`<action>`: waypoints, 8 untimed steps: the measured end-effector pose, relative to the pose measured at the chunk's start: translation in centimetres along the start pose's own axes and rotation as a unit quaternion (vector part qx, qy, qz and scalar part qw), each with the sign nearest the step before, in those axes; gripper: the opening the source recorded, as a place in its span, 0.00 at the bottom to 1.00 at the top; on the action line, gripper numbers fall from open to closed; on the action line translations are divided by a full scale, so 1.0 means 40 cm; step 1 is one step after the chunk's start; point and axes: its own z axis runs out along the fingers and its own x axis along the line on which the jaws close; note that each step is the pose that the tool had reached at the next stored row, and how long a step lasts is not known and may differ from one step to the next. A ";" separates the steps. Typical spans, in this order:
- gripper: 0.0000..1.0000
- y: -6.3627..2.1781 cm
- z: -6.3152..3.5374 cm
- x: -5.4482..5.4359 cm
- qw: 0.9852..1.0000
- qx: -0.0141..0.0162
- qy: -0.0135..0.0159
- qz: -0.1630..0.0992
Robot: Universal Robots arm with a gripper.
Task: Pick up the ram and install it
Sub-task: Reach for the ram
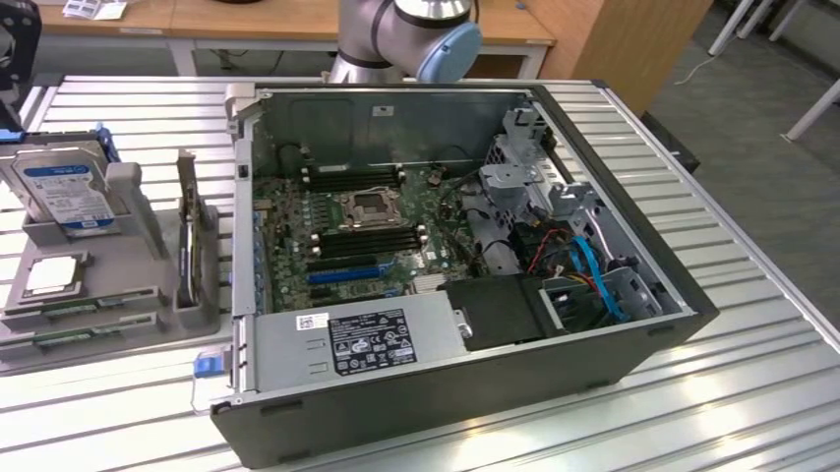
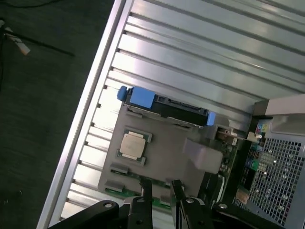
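Note:
Two green ram sticks (image 1: pixel 69 312) lie flat in a grey fixture (image 1: pixel 132 197) on the exterior view's left, beside the open computer case (image 1: pixel 459 393). In the wrist view the ram (image 2: pixel 128 174) sits just ahead of my gripper (image 2: pixel 160 189), which hovers above it, open and empty. A second stick (image 2: pixel 119 193) lies alongside. A dark part of the arm's end (image 1: pixel 11 69) shows at the exterior view's left edge. The motherboard's long black slots (image 1: pixel 370 239) flank the CPU socket (image 1: pixel 361 206).
The fixture also holds a silver hard drive with a blue label (image 1: pixel 63 192), a loose CPU (image 2: pixel 131 144) and an upright card (image 1: pixel 191 246). The case's metal walls, drive cage (image 1: pixel 518 187) and blue cables (image 1: pixel 591 275) crowd the motherboard. The ribbed metal table's edge (image 2: pixel 90 105) runs close by.

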 end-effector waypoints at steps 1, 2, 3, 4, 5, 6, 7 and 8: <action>0.29 0.000 0.000 0.000 1.000 0.000 0.000 -0.010; 0.29 0.000 0.000 0.000 1.000 0.000 0.001 -0.019; 0.29 0.000 0.000 0.000 1.000 0.000 0.001 -0.028; 0.29 0.000 0.001 0.000 0.999 0.000 0.002 -0.037; 0.29 0.000 0.001 0.000 0.999 0.000 0.002 -0.045; 0.29 0.000 0.001 0.000 0.999 -0.001 0.002 -0.054; 0.29 0.000 0.001 0.000 0.998 -0.001 0.003 -0.063; 0.29 0.000 0.001 0.000 0.997 -0.001 0.003 -0.073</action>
